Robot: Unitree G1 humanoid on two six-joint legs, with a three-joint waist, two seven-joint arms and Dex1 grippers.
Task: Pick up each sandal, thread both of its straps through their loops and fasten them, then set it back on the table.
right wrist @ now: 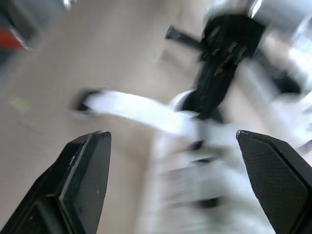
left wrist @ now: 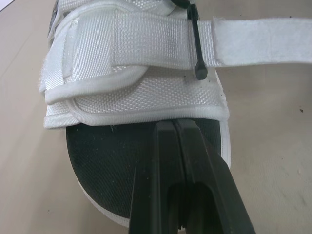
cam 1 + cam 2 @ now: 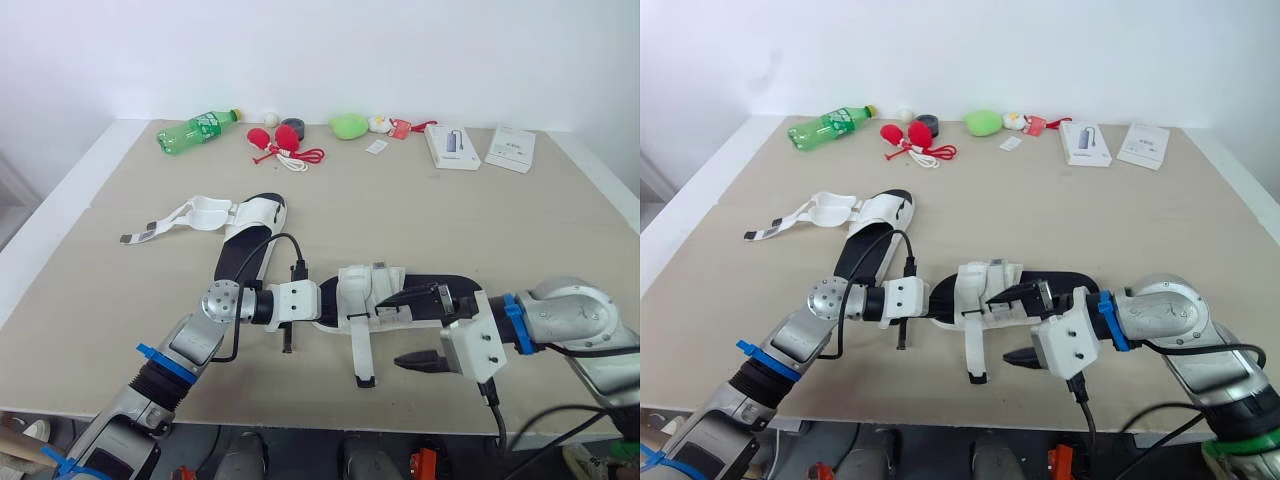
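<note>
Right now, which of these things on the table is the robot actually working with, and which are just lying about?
In the job:
near sandal

Lying about:
far sandal, straps undone
green bottle
red balls with cord
black tape roll
green lump
white box
booklet

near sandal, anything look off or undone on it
Yes: one strap of the near sandal sticks straight out from the shoe, loose and unfastened. The far sandal lies with its straps splayed open as well.

Lab: prop-strewn table point(image 3: 450, 220), bare white wall point(image 3: 300, 50)
</note>
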